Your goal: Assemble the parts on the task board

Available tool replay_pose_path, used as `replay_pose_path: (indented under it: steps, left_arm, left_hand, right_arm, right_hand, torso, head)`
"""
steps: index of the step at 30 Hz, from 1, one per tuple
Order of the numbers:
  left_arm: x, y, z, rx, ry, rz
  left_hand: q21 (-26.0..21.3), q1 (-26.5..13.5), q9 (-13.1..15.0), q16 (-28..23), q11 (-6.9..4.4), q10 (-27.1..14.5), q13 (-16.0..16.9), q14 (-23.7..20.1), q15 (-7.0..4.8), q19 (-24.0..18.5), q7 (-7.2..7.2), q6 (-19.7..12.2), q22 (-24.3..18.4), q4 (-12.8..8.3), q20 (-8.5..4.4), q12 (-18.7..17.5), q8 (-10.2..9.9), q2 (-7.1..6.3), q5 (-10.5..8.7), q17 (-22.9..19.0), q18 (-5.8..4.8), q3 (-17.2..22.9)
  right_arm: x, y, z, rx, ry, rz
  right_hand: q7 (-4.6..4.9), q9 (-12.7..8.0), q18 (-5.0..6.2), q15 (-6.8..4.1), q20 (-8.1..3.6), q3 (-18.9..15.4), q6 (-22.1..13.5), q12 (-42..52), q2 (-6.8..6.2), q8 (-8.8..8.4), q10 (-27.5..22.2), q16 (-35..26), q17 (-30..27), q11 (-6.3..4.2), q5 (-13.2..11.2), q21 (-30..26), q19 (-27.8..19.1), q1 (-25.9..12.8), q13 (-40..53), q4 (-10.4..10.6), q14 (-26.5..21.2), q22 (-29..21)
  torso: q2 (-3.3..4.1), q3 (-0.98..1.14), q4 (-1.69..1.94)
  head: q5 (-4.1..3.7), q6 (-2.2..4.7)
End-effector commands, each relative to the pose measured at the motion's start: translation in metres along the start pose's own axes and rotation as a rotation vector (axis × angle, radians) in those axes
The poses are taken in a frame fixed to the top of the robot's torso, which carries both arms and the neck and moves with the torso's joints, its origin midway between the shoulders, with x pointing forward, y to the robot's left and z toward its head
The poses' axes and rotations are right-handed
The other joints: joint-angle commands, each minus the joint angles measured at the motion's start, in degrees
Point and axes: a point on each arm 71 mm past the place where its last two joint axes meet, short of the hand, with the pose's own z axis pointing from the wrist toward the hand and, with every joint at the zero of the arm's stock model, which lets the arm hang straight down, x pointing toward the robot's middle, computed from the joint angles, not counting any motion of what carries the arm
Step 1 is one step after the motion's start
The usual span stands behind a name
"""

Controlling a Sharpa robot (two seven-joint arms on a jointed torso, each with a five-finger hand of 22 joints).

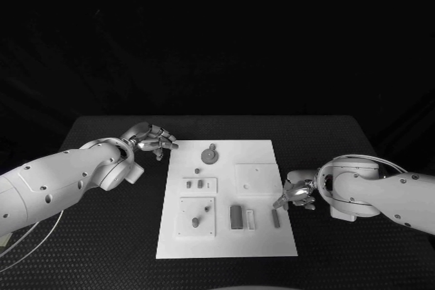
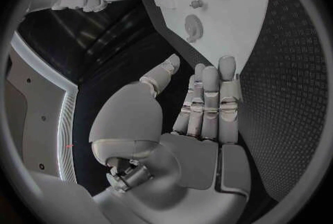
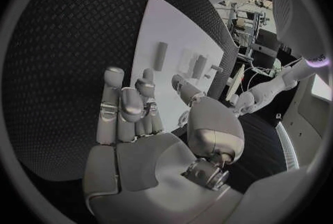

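The board lies flat in the middle of the black table, its near edge closest to the robot. Nearest on it stand a square block with a small part at the left, then an upright bar and a slim bar toward the right. Further back sit a small plate carrying two short pieces and a plain square plate. A round disc part lies at the far end.

The right hand hovers at the board's right edge, just beside the slim bar. Its fingers are partly curled and close together, and it holds nothing.

The left hand sits over the table off the board's far left corner, near the disc. Its fingers are straight, side by side, thumb apart, with nothing held.
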Motion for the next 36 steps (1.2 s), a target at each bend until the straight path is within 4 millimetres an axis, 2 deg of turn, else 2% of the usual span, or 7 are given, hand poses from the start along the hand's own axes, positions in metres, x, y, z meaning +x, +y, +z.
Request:
replay_pose_path:
  steps: [1,8,17,28,32,36]
  left_arm:
    - [0.001,-0.001,0.000,0.008,0.011,-0.003]
    - [0.002,-0.002,0.000,0.010,0.015,-0.003]
    - [0.002,-0.002,0.000,0.009,0.014,-0.003]
    - [0.002,-0.001,0.000,0.009,0.014,-0.003]
    - [0.001,-0.001,0.000,0.007,0.013,-0.003]
    - [0.001,-0.001,-0.001,0.006,0.012,-0.003]
  left_hand:
    - [-0.37,-0.43,-0.07,-0.28,0.45,-0.88,0.06,0.42,0.10,0.28,0.43,0.11,0.09,0.24,0.03,0.34,0.24,0.04,-0.21,0.06,4.65,-0.02]
    - [-0.38,-0.47,-0.07,-0.28,0.45,-0.89,0.06,0.43,0.10,0.29,0.42,0.11,0.11,0.28,0.03,0.35,0.25,0.04,-0.21,0.07,4.65,-0.04]
    - [-0.39,-0.52,-0.09,-0.27,0.45,-0.91,0.06,0.42,0.10,0.30,0.43,0.07,0.14,0.31,0.03,0.36,0.25,0.02,-0.21,0.08,4.66,-0.07]
    - [-0.41,-0.54,-0.10,-0.27,0.45,-0.93,0.06,0.42,0.10,0.30,0.44,0.04,0.17,0.34,0.03,0.38,0.26,0.04,-0.21,0.09,4.67,-0.07]
    - [-0.42,-0.54,-0.11,-0.27,0.45,-0.93,0.06,0.42,0.09,0.31,0.43,0.04,0.18,0.35,0.03,0.38,0.26,0.04,-0.21,0.09,4.67,-0.07]
    - [-0.43,-0.54,-0.11,-0.27,0.45,-0.94,0.06,0.42,0.09,0.31,0.43,0.03,0.19,0.35,0.03,0.39,0.27,0.06,-0.21,0.09,4.67,-0.07]
  right_arm:
    - [0.004,-0.002,0.000,0.025,0.038,-0.078]
    - [0.016,-0.003,0.009,0.038,0.061,-0.094]
    - [0.032,0.010,0.021,0.016,0.092,-0.100]
    - [0.041,0.018,0.029,0.005,0.105,-0.116]
    - [0.045,0.019,0.031,0.012,0.115,-0.169]
    - [0.048,0.020,0.033,0.020,0.093,-0.233]
  right_hand:
    - [-0.09,0.08,0.95,-0.40,-0.08,-0.02,0.53,-0.11,0.47,0.38,0.50,-0.04,-0.09,-0.05,-0.32,-0.04,-0.18,-0.14,-0.07,-0.29,-0.08,1.21]
    - [-0.15,0.14,0.95,-0.45,-0.04,-0.18,0.72,-0.17,0.63,0.43,0.54,-0.05,-0.11,-0.10,-0.32,-0.04,-0.21,-0.43,-0.11,-0.23,-0.09,1.20]
    - [-0.16,0.14,0.95,-0.46,-0.03,-0.21,0.70,-0.21,0.69,0.39,0.54,-0.07,-0.13,-0.11,-0.32,-0.05,-0.25,-0.51,-0.14,-0.23,-0.11,1.19]
    - [-0.19,0.18,0.95,-0.50,-0.07,-0.10,0.71,-0.27,1.19,0.32,0.59,-0.08,-0.16,-0.14,-0.32,-0.03,-0.30,-0.21,-0.18,-0.65,-0.12,1.20]
    - [-0.18,0.26,0.95,-0.51,-0.12,0.14,0.66,-0.34,2.48,0.20,0.63,-0.08,-0.19,-0.14,-0.32,0.08,-0.37,1.30,-0.21,-2.62,-0.14,1.24]
    - [0.03,0.22,0.94,-0.34,-0.05,0.74,0.12,-0.56,3.37,-0.24,0.46,-0.29,-0.34,0.06,-0.31,0.10,-0.57,4.36,-0.28,-5.71,-0.23,1.22]
  torso:
    - [0.00,-0.05,0.06]
    - [-0.03,-0.18,0.14]
    - [-0.03,-0.21,0.16]
    - [-0.01,-0.20,0.14]
    - [-0.04,-0.19,0.16]
    - [-0.04,-0.17,0.14]
  head:
    - [-0.17,-0.09]
    - [-0.35,-0.24]
    - [-0.22,-0.49]
    - [-0.15,-0.73]
    - [-0.13,-0.80]
    - [-0.04,-0.91]
